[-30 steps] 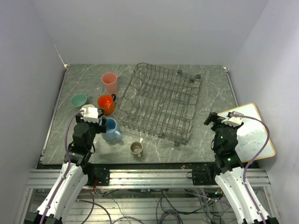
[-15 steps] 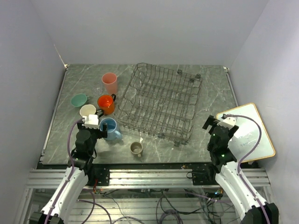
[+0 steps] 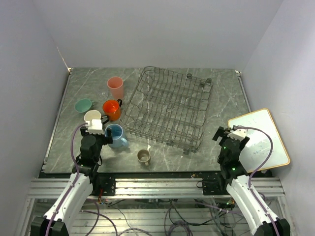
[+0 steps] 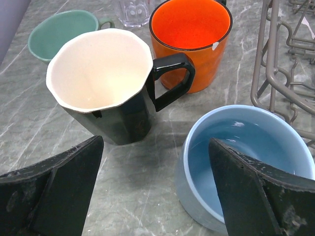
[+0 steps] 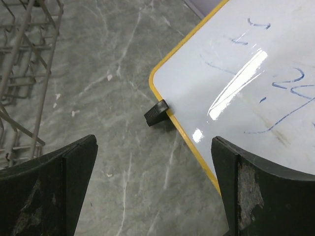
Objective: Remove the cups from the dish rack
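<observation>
As the left hand (image 4: pixel 155 143) gapes wide, it touches nothing

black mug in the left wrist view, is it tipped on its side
No, the black mug with a cream inside stands upright on the grey marble table, mouth up, beside the orange ceramic mug.

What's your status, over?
Left gripper open, empty, near black mug and blue mug. Right gripper open, empty, by whiteboard. Dish rack empty; cups all out, on table.
</observation>
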